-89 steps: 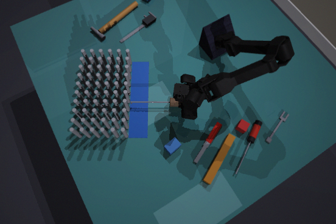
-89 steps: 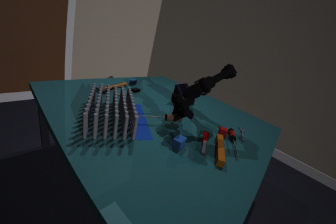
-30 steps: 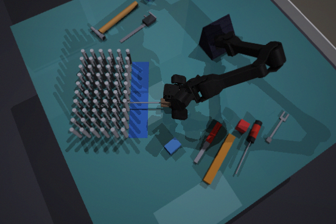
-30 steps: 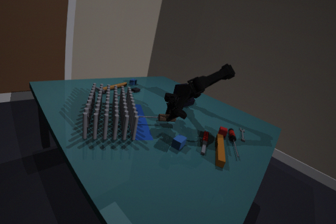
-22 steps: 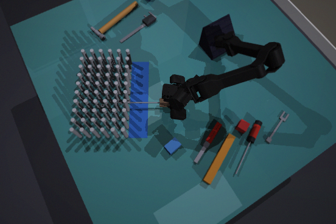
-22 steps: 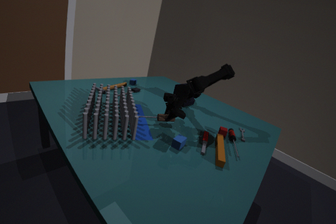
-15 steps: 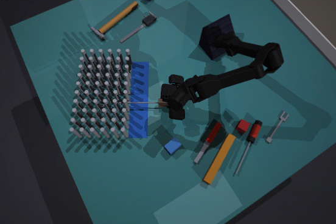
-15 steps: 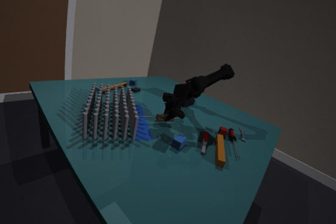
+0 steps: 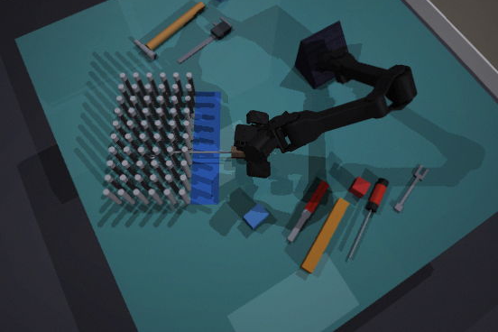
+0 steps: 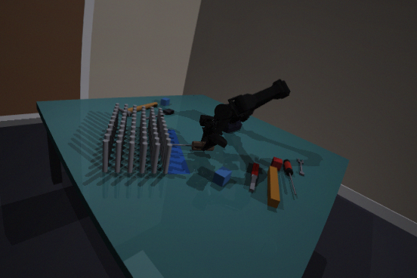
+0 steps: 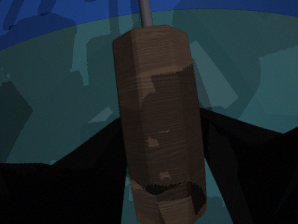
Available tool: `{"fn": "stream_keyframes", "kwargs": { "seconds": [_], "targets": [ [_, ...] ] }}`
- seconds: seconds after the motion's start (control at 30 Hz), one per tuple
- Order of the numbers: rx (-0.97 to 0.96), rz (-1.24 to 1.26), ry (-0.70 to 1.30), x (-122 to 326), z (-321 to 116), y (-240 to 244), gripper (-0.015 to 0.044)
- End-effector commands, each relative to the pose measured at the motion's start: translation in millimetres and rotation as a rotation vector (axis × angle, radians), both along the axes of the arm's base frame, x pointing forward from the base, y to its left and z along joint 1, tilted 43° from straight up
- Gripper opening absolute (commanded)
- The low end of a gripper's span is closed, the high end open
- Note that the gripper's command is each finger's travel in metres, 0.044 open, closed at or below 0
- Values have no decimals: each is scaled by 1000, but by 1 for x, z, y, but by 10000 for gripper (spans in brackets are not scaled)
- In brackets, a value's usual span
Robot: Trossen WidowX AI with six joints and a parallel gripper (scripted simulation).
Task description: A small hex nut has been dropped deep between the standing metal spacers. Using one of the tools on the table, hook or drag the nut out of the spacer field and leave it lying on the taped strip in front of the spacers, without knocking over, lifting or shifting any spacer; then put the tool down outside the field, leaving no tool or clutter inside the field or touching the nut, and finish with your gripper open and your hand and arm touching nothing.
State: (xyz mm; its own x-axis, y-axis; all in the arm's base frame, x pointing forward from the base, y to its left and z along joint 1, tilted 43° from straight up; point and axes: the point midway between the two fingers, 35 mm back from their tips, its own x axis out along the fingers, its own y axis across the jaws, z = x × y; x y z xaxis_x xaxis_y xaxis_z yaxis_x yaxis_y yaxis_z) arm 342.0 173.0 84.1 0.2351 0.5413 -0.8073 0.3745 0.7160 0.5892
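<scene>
Near the tabletop's [image 9: 280,292] [image 10: 211,230] middle, the half-closed pincer [image 9: 258,150] [image 10: 212,144] [image 11: 158,120] grips the wooden-handled tool [image 9: 237,152] [image 10: 197,145] [image 11: 160,110], its rod among spacers [image 9: 155,150] [image 10: 131,155]; dragging out the nut and release apparently remain.

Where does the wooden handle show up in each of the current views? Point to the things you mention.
Top: the wooden handle [image 9: 237,152] [image 10: 198,146] [image 11: 160,110] is just right of the blue strip [image 9: 207,139] [image 10: 179,158] [image 11: 90,12], partly under the gripper [image 9: 258,150] [image 10: 211,143] [image 11: 158,120].
Exterior: near the centre.
Wrist: upright through the middle.
Shared landmark: the blue strip.
</scene>
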Motion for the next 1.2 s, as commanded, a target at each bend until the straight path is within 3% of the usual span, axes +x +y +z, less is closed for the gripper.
{"fn": "stream_keyframes", "kwargs": {
  "seconds": [0.0, 1.17],
  "targets": [
    [2, 0, -13, 6, 2, -1, 0],
    [1, 0, -15, 28, -6, -6, 0]
  ]
}}
